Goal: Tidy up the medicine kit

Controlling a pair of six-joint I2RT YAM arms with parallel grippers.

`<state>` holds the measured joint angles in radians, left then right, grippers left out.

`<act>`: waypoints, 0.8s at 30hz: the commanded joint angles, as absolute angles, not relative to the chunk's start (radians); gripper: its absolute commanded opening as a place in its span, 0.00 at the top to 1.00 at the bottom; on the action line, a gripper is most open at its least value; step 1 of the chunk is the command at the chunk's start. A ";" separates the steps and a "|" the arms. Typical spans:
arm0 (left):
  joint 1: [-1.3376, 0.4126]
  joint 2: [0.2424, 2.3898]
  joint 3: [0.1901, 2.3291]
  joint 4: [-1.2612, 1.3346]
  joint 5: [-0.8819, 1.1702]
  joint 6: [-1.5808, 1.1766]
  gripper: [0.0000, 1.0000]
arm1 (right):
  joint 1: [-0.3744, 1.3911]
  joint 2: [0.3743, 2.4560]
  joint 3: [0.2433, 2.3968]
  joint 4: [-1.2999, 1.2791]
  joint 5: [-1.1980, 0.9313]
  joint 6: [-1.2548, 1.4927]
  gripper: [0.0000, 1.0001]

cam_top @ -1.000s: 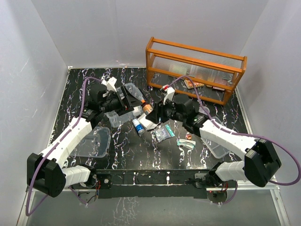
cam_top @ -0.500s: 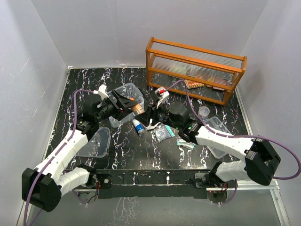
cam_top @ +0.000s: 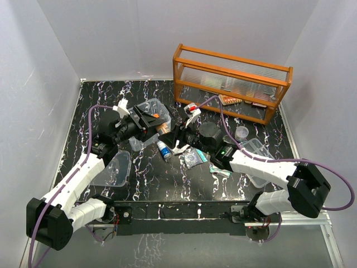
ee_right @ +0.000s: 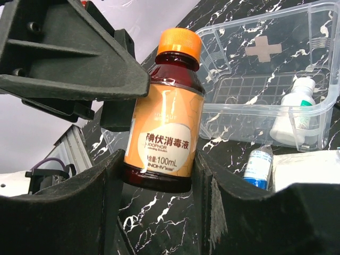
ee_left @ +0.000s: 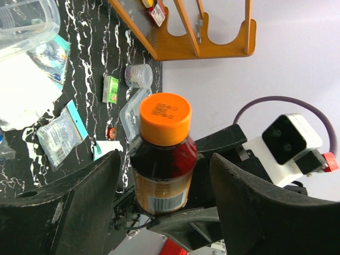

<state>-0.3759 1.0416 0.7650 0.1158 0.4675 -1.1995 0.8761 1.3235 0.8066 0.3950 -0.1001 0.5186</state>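
Medicine kit (ee_right: 264, 49): set on the black marbled surface (cam_top: 111, 95), with both end effectors just beside it; a white bottle (ee_right: 295, 114) is seen lying inside it.
Right end effector (ee_right: 159, 169): closed on the lower sides of a brown orange-capped bottle (ee_right: 166, 127), which is held just beside the medicine kit.
Left end effector (ee_left: 162, 178): spread wide, with one finger set to each side of the same bottle and a gap seen on both sides.
Blue vial (ee_right: 260, 167): laid just outside the medicine kit's wall.
Orange rack (cam_top: 231, 78): placed just beside the medicine kit.
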 commanded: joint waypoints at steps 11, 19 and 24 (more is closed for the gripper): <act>-0.375 1.048 0.782 0.136 0.487 -1.145 0.64 | 0.883 1.309 0.829 0.472 -0.095 0.544 0.47; -0.369 1.086 0.953 -0.123 0.330 -0.920 0.63 | 0.882 1.180 0.766 0.351 0.009 0.541 0.14; -0.342 1.165 1.091 -0.305 0.238 -0.773 0.63 | 0.881 1.096 0.742 0.226 0.069 0.608 0.14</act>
<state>-0.3656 1.1336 0.9771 -0.1524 0.3309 -0.9276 0.8772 1.1656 0.7574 0.3004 -0.0082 0.5568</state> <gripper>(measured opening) 0.431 0.862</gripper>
